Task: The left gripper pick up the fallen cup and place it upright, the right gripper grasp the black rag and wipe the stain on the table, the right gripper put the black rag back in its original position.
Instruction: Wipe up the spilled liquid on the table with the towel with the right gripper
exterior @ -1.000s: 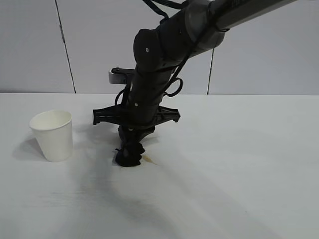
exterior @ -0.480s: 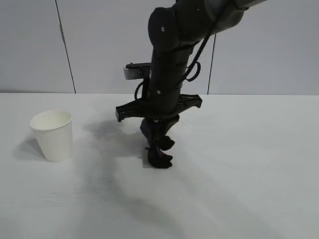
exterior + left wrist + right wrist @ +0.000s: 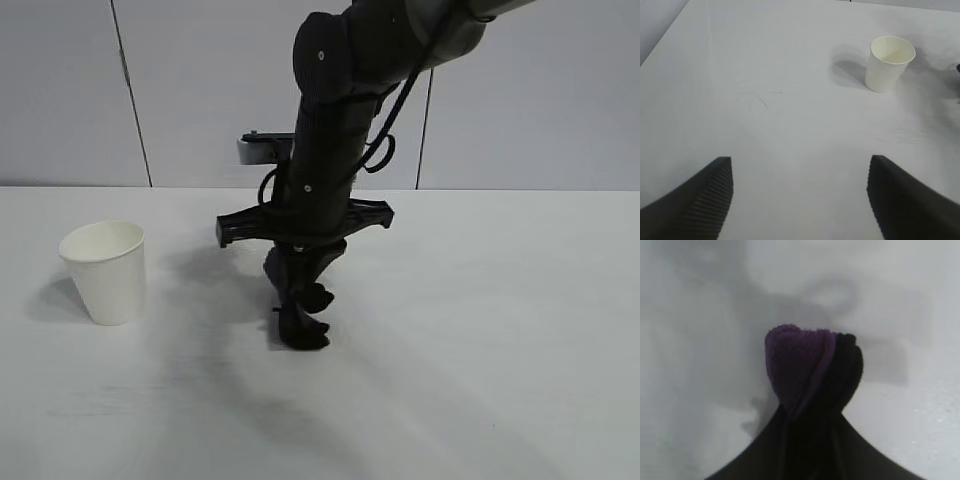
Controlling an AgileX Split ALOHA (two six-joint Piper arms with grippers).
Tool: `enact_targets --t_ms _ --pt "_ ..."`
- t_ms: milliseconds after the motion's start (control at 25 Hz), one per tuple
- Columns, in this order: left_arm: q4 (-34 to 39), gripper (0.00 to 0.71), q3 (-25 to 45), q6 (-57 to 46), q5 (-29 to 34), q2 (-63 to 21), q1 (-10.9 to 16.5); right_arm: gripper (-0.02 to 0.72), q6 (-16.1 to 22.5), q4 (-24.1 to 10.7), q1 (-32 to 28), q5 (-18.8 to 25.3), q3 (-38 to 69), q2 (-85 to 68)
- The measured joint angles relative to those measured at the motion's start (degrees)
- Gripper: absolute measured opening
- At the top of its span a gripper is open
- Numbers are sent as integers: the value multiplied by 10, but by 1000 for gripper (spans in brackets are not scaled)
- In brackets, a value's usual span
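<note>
The cup (image 3: 104, 271) stood upright on the bench (image 3: 500, 330), so that step looked finished. The left tool (image 3: 799, 200) hung idle well short of the cup, its two fingers spread wide with nothing between them.

To the right of the cup, the right tool (image 3: 300, 318) pointed steeply down, clamped on the rag (image 3: 301, 322), whose lower end touched or nearly touched the bench. A second earlier the rag sat bunched closer to the cup, with a brown stain showing at its edge; since then the tool had dragged it away from the cup, then a little way back. No stain was visible any more, so the wiping looked essentially done, leaving the rag's return.
</note>
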Motion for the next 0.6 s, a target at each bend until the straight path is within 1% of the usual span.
enact_targets --t_ms 40,120,280,440,600 --pt "0 539 0 0 0 0 0 99 0 11 4 -6 0 0" --pt "0 539 0 0 0 0 0 99 4 21 15 -20 0 0" --pt "0 539 0 0 0 0 0 99 17 22 35 -56 0 0" --pt "0 539 0 0 0 0 0 99 21 -11 52 -75 0 0" --pt "0 539 0 0 0 0 0 99 30 -45 54 -70 0 1"
